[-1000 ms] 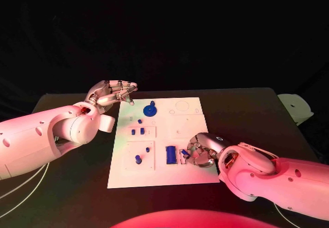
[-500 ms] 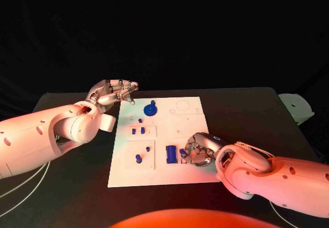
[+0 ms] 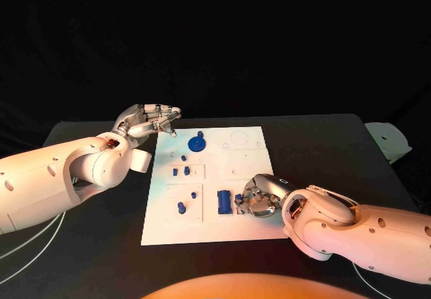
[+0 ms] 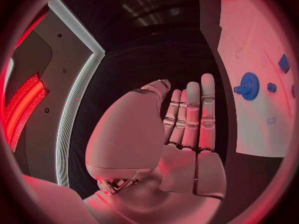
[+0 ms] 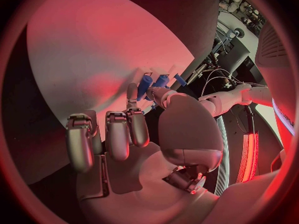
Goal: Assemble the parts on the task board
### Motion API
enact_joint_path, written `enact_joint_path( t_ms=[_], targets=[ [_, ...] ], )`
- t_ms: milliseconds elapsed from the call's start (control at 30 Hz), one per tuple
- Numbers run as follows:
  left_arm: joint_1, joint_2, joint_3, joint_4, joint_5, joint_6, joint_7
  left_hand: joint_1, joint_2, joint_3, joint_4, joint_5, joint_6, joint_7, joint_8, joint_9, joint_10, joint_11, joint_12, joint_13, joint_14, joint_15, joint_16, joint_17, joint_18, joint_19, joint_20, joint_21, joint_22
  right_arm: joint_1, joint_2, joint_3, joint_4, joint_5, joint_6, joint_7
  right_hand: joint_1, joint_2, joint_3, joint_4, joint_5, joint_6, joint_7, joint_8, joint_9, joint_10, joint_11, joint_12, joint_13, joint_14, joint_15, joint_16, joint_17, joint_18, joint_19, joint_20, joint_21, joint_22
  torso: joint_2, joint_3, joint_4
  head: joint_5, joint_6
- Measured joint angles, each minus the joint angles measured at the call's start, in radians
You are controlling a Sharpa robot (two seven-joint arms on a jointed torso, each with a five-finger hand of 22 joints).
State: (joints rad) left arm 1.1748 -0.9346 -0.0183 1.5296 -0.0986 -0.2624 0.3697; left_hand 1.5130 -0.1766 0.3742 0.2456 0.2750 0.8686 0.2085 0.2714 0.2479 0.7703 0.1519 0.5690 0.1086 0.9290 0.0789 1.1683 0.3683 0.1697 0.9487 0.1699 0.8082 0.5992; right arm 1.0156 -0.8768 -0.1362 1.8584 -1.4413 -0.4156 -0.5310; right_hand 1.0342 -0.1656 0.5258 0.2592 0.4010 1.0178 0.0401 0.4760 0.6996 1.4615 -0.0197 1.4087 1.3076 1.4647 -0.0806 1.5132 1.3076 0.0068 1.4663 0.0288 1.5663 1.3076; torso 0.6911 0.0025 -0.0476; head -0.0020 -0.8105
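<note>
- In the middle of the black table [image 3: 323,143] lies the white task board [image 3: 242,168], blue parts on it: a gear [image 3: 196,145] toward 11 o'clock, a block [image 3: 223,202] toward 6.
- My right hand [image 3: 256,198], by the block at the board's 5 o'clock, pinches a small blue part [image 3: 240,200].
- My left hand [image 3: 146,120], off the board's 10 o'clock corner, is empty, fingers straight and together.

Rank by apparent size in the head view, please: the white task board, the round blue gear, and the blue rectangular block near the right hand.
1. The task board, by far the largest.
2. and 3. The blue gear and the blue block look too alike to rank.
</note>
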Motion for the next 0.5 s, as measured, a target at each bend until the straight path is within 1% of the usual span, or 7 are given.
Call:
enact_joint_path(
  t_ms=[233,367,400,433,500],
  targets=[
    [0.0,-0.001,0.0,0.0,0.0,0.001,-0.001,0.0,0.0,0.0,0.0,0.0,0.0,0.0,0.004,0.0,0.0,0.0,0.0,0.0,0.0,0.0,0.0,0.0,0.0,0.0,0.0,0.0,0.0,0.0,0.0,0.001,0.007,0.0,0.003,-0.002,-0.016,-0.003,-0.014,0.014,0.0,-0.002,0.002,0.003,0.0,0.0,0.0,0.004,0.0,0.0,0.0,0.0,0.0,0.0,0.0,0.0,0.0,0.0,0.0,0.0001,0.0002,0.0,-0.002],
    [0.0,-0.001,0.0,0.0,0.0,0.001,-0.001,0.0,0.0,0.0,0.0,0.0,0.0,0.0,0.004,0.0,0.0,0.0,0.0,0.0,0.0,0.0,0.0,0.0,0.0,0.0,0.0,0.0,0.0,0.001,0.001,0.001,0.01,-0.001,0.002,-0.001,-0.02,-0.007,-0.02,0.02,0.0,-0.001,0.001,-0.002,-0.002,0.0,0.0,0.004,0.0,0.0,0.0,0.0,0.0,0.0,0.0,0.0,0.0,0.0,0.0,0.0001,0.0002,0.0,-0.002],
    [0.0,-0.001,0.0,0.0,0.0,0.001,-0.002,0.0,0.0,0.0,0.0,0.0,0.0,0.0,0.004,0.0,0.0,0.0,0.0,0.0,0.0,0.0,0.0,0.0,0.0,0.0,0.0,0.0,0.0,0.001,0.001,0.001,0.011,-0.002,0.002,0.0,-0.024,-0.003,-0.023,0.023,0.0,-0.001,0.002,-0.002,-0.004,0.0,0.0,0.004,0.0,0.0,0.0,0.0,0.0,0.0,0.0,0.0,0.0,0.0,0.0,0.0002,0.0001,0.001,-0.002],
    [0.0,-0.001,0.0,0.0,0.0,0.001,-0.002,0.0,0.0,0.0,0.0,0.0,0.0,0.0,0.004,0.0,0.0,0.0,0.0,0.0,0.0,0.0,0.0,0.0,0.0,0.0,0.0,0.0,0.0,0.001,0.001,0.002,0.011,-0.002,0.002,0.0,-0.028,-0.007,-0.025,0.025,0.0,0.002,0.004,-0.003,-0.005,0.0,0.0,0.004,0.0,0.0,0.0,0.0,0.0,0.0,0.0,0.0,0.0,0.0,0.0,0.0002,0.0,0.001,-0.003],
    [0.0,-0.001,0.0,0.0,0.0,0.001,-0.002,0.0,0.0,0.0,0.0,0.0,0.0,0.0,0.004,0.0,0.0,0.0,0.0,0.0,0.0,0.0,0.0,0.0,0.0,0.0,0.0,0.0,0.0,0.001,0.001,0.002,0.011,-0.003,0.002,0.001,-0.027,-0.007,-0.025,0.025,0.0,0.002,0.005,-0.004,-0.006,0.0,0.0,0.004,0.0,0.0,0.0,0.0,0.0,0.0,0.0,0.0,0.0,0.0,0.0,0.0002,-0.0001,0.002,-0.003]
  ],
)
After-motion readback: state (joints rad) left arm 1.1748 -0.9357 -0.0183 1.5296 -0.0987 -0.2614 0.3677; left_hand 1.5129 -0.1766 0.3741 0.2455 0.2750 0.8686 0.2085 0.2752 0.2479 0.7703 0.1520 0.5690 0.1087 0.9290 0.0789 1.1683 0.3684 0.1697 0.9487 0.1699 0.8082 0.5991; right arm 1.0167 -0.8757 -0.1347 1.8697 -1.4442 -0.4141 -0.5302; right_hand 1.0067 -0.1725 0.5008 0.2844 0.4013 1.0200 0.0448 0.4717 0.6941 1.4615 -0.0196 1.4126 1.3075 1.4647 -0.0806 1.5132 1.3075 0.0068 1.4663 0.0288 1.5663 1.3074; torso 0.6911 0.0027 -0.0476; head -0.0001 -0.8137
